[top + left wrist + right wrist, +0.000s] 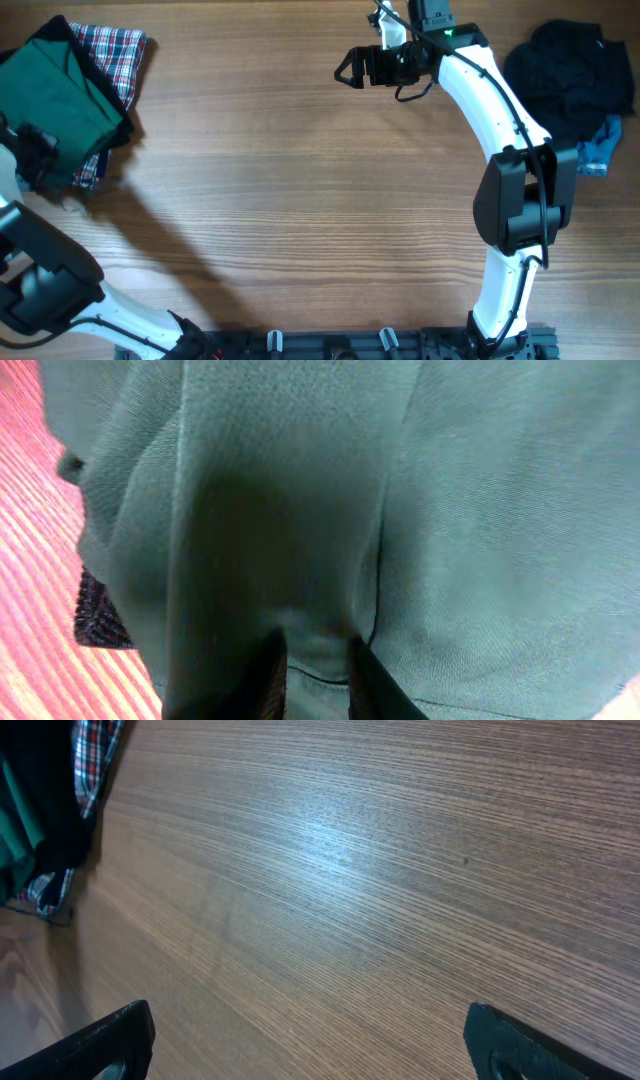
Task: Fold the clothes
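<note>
Left gripper [315, 652] is right on the clothes [55, 90]. Its wrist view is filled with green cloth, and both fingers [268, 682] come up from the bottom edge. The jaws stand only a little apart with a strip of green in the gap. Can't tell whether they pinch it or just rest against it. Overhead, the clothes sit at the far-left corner of the table [300, 200] as a compact green block on top of the plaid [122, 50]. The plaid shows along the block's far-right side and pokes out at its near edge. The gripper is at the block's near edge, so the cloth lies away from it, toward the far side and a bit right. The block is skewed to the table edges. Its long axis looks to run on a diagonal from far-left to near-right, but the frame cuts off part of it, so that's a guess. This gripper is by far the nearer one. Right gripper [350, 68] hangs over the far middle of the table, well apart from the clothes and pointing left toward them. Its jaws are spread wide with nothing held, and its wrist view shows only bare wood between the fingers. Black garment [570, 60] lies at the far right, clear of both grippers. The green block looks already folded, so any next move on it falls to the left side.
</note>
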